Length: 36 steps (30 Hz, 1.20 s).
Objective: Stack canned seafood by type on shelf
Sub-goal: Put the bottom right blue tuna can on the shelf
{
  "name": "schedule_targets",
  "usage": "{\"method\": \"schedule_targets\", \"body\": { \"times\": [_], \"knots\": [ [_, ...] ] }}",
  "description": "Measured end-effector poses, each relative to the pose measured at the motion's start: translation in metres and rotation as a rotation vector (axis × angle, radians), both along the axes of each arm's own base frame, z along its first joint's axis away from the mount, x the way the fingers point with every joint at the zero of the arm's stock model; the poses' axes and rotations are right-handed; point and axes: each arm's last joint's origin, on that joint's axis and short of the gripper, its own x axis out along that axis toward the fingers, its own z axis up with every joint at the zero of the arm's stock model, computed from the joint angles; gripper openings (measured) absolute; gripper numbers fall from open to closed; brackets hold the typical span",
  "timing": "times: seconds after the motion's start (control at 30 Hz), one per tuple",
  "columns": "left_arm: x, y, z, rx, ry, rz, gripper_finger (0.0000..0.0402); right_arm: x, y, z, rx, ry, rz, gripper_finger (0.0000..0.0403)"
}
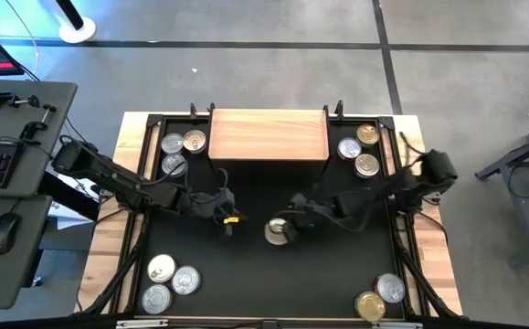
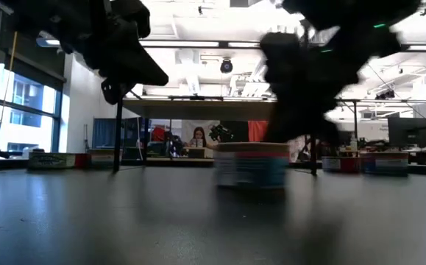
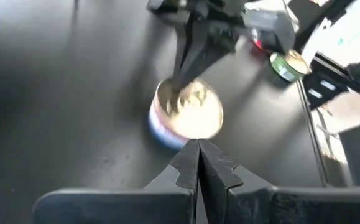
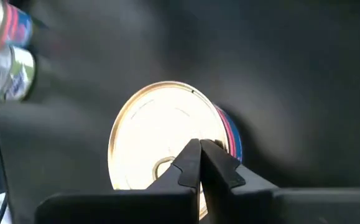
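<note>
We found the left gripper (image 1: 228, 222) over the black mat (image 1: 246, 274), left of centre, its fingers (image 3: 198, 165) pressed together on nothing. One can (image 1: 280, 230) stood alone on the mat just right of that gripper, apart from its tips. The right gripper (image 1: 287, 225) sat directly above this can, fingers (image 4: 199, 163) closed against each other, tips over the gold lid; we could not tell whether they touched it. The shelf (image 1: 269, 134) stood beyond, bare on top, with other cans (image 1: 182, 146) grouped at the mat's corners.
</note>
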Motion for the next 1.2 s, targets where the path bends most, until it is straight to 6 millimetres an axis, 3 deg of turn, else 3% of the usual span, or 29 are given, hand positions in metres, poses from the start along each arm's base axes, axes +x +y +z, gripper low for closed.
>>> {"method": "schedule_targets", "body": {
  "times": [0.17, 0.27, 0.33, 0.47, 0.57, 0.8, 1.2],
  "knots": [
    [-0.003, 0.003, -0.006, 0.066, -0.001, 0.046, 0.0000, 0.034, -0.009, 0.029, -0.033, -0.069, 0.196, 0.0000],
    [-0.002, 0.003, -0.012, 0.152, 0.020, 0.015, 0.0000, 0.036, -0.010, 0.052, -0.074, -0.036, 0.292, 0.0000],
    [0.001, 0.002, -0.018, 0.205, 0.028, -0.016, 0.0000, 0.033, -0.011, 0.055, -0.101, 0.036, 0.332, 0.0000],
    [0.012, -0.003, -0.038, 0.275, 0.033, -0.090, 0.0000, 0.025, -0.010, 0.049, -0.082, 0.142, 0.342, 0.0000],
    [0.021, -0.007, -0.050, 0.327, 0.003, -0.163, 0.0000, 0.014, -0.012, 0.032, -0.047, 0.205, 0.280, 0.0000],
    [0.033, -0.009, -0.062, 0.370, -0.011, -0.191, 0.0000, -0.003, -0.012, -0.001, 0.059, 0.212, 0.128, 0.0000],
    [0.027, -0.006, -0.070, 0.396, 0.048, -0.216, 0.0000, 0.010, -0.008, -0.002, 0.076, 0.024, 0.060, 0.0000]
  ]
}}
